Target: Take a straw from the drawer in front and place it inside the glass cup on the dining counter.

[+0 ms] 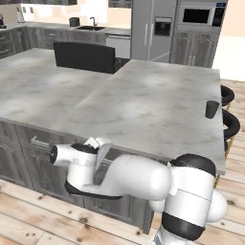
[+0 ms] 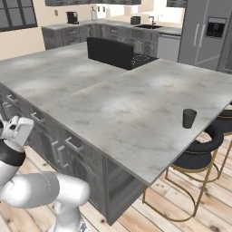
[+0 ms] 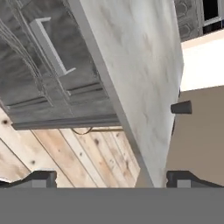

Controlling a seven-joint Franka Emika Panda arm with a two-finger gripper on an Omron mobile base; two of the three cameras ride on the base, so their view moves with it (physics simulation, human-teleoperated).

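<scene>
Drawer (image 3: 48, 65) beyond wide-set jaws, closed

The left base view is looking forward and down from behind the arm's left side, across the dining counter (image 1: 143, 105) toward the back kitchen wall. The right base view is looking over the same counter (image 2: 127, 104) from the other side, angled more leftward. Both are sharing the slab and the glass cup (image 1: 211, 109) (image 2: 189, 118) near its far right edge. The hand view is sitting low and close, rolled sideways, facing the drawer (image 3: 48, 57) front and the slab's edge.
</scene>
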